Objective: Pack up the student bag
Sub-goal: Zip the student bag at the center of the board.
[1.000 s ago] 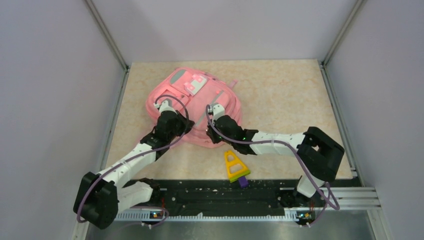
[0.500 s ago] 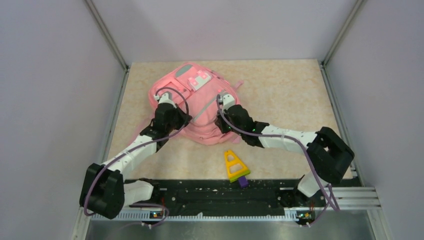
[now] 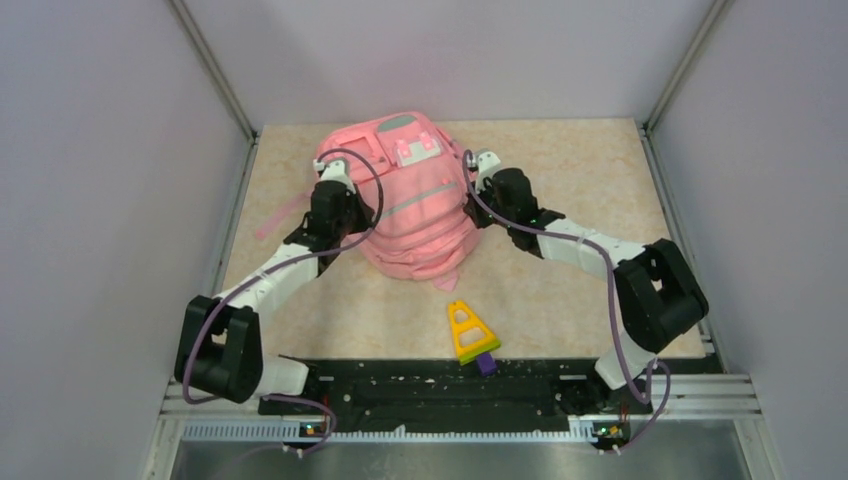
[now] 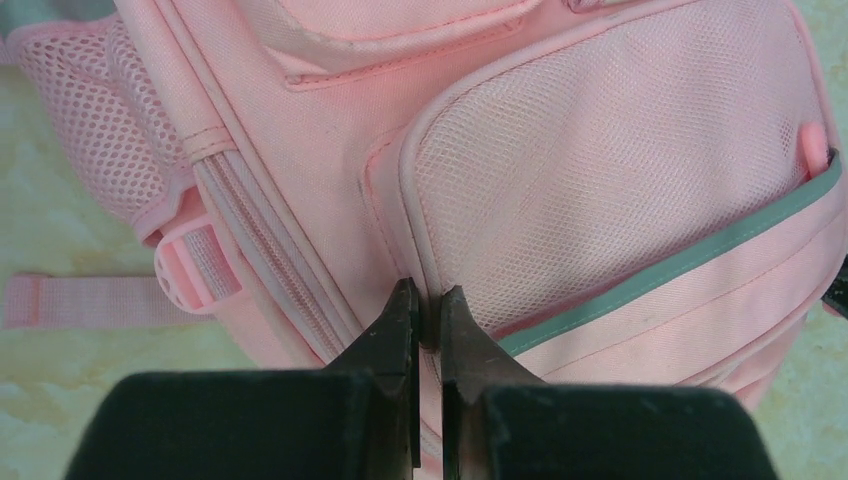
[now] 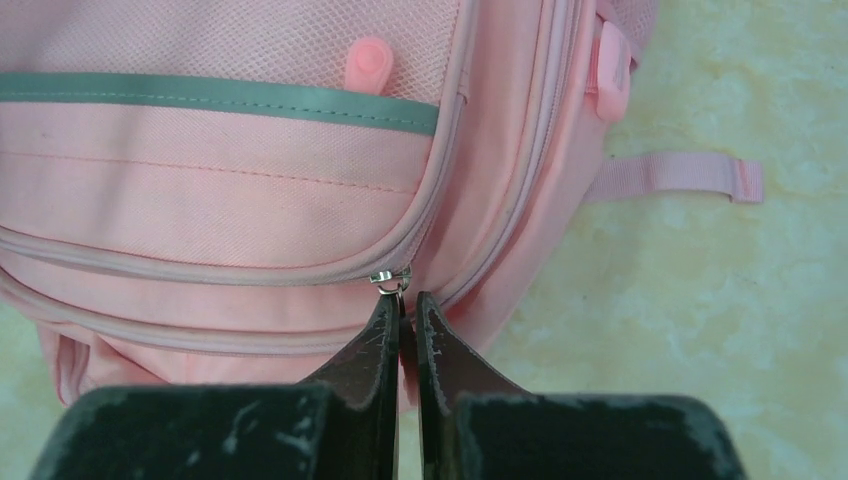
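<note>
The student bag [image 3: 415,200] is set at the far middle of the counter [image 3: 590,170], its top close to the back edge. It is flanked by both arms. The left arm is stretched from its elbow near the left edge up to the bag's left flank. The right arm is stretched from its elbow near the right edge to the right flank.

The left hand [image 4: 427,295] is clamped on the bag: the piped edge of the mesh front pocket [image 4: 610,160] is pinched between the nearly touching fingers. The right hand [image 5: 404,302] is pressed closed just under a metal zipper slider [image 5: 390,280] on the bag's side, and a bit of pink is seen pinched between its fingers.

A pink strap [image 3: 280,215] is trailed from the bag toward the left edge, and little room is left on that side. Wider bare counter is found to the right of the right arm. A yellow triangular toy [image 3: 467,330] with a purple piece [image 3: 486,363] is laid by the near edge, close to the bag, with a little bare counter between them.
</note>
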Robot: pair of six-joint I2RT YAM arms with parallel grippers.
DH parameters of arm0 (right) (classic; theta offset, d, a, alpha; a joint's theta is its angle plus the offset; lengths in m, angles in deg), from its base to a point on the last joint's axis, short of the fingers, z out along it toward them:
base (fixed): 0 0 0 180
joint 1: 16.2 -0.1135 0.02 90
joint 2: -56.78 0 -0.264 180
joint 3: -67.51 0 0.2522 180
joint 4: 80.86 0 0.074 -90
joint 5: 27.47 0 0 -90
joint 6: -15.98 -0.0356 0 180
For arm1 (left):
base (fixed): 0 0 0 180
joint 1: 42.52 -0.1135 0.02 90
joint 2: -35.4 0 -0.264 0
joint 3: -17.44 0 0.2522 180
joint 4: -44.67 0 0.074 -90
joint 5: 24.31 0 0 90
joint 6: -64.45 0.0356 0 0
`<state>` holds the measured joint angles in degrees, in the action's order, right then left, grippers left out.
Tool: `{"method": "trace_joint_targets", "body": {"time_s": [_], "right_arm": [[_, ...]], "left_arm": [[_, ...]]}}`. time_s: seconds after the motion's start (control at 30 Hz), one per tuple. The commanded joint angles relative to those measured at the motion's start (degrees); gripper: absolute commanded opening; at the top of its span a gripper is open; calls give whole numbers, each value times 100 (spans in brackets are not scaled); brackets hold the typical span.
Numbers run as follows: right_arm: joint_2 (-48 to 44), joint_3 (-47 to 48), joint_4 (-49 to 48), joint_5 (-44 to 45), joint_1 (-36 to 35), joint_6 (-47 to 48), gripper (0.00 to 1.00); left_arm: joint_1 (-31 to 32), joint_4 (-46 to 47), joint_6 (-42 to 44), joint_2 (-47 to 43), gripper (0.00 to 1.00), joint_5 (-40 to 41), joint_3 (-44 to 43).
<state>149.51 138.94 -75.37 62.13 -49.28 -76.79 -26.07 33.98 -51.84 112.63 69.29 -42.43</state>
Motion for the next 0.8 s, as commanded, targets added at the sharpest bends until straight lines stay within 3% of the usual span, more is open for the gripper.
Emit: {"method": "trace_joint_targets", "body": {"time_s": [0.0, 0.07, 0.17, 0.27, 0.3, 0.57, 0.77], "right_arm": [[312, 474, 393, 205, 720, 831, 0], [419, 707, 631, -171, 733, 1063, 0], [370, 685, 669, -1004, 733, 1192, 0], [236, 451, 535, -1464, 733, 1053, 0], [181, 368, 489, -1540, 733, 963, 0], [-123, -48, 318, -1759, 732, 668, 0], [-88, -45, 379, -1744, 733, 650, 0]], "left_arm": [[-377, 269, 1128, 188, 0, 1228, -438], [-379, 171, 1281, 221, 5, 1006, -636], [-343, 88, 1582, 127, 44, 343, -806], [-104, 242, 1830, -71, 66, 208, -812], [56, 280, 2012, -144, 69, 312, -821], [1567, 1374, 3596, -244, 72, 347, -424], [2399, 2282, 4674, 580, 73, 176, -345]]}}
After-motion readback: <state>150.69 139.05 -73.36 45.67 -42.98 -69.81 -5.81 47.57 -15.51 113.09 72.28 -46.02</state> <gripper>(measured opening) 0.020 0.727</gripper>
